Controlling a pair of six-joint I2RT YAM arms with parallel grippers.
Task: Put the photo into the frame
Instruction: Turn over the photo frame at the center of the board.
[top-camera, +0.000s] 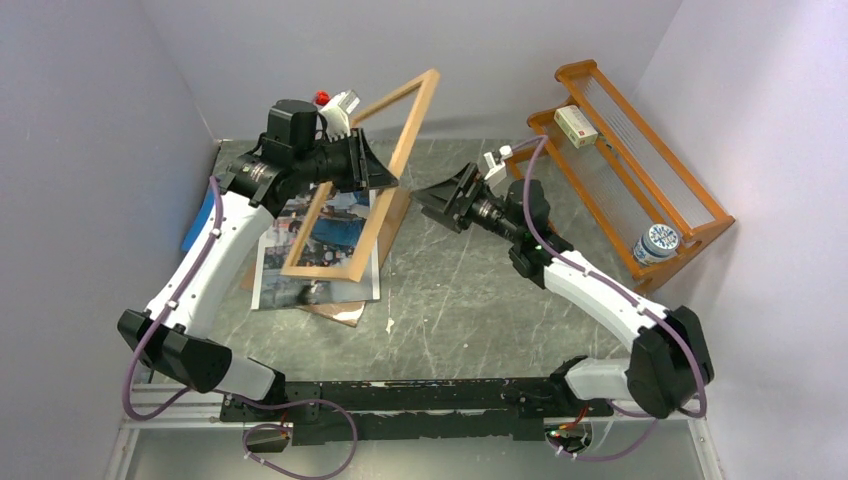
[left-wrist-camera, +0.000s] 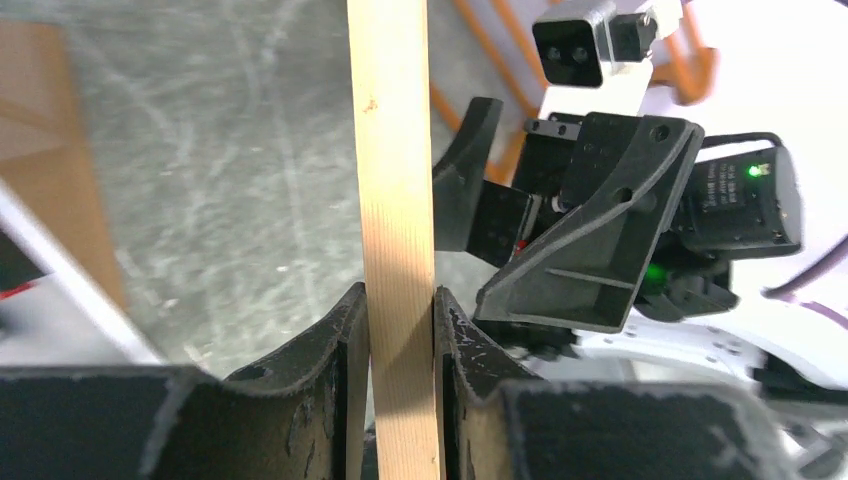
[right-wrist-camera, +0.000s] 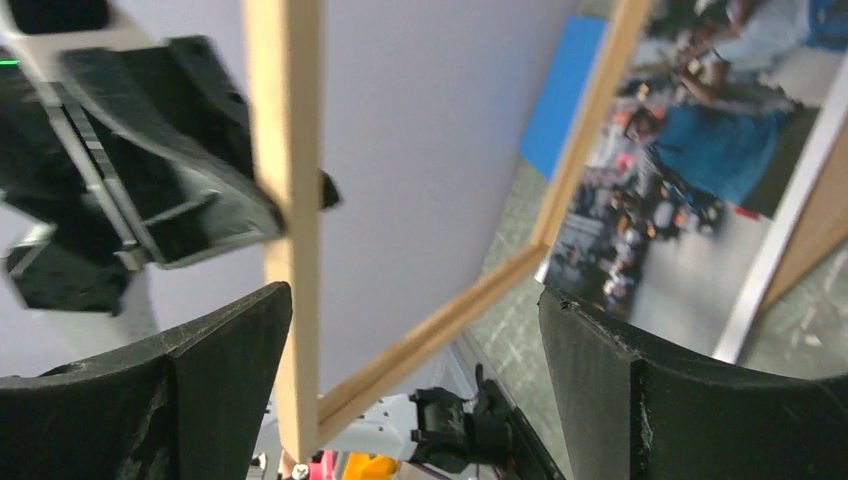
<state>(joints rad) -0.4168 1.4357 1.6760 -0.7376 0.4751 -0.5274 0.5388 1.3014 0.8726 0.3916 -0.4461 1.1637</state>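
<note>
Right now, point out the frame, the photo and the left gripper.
the frame (left-wrist-camera: 395, 180), left wrist view, clamped wooden rail
the photo (right-wrist-camera: 730, 155), right wrist view, blue shirt area
left gripper (left-wrist-camera: 400, 305), left wrist view, between its fingertips

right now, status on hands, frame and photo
Left hand shut on frame rail, frame tilted up. Right hand open beside it. Photo flat underneath, face up, not yet framed.

Left tool (left-wrist-camera: 400, 320) pinched narrow (arm raised); right tool (right-wrist-camera: 415, 310) spread wide, facing it.
</note>
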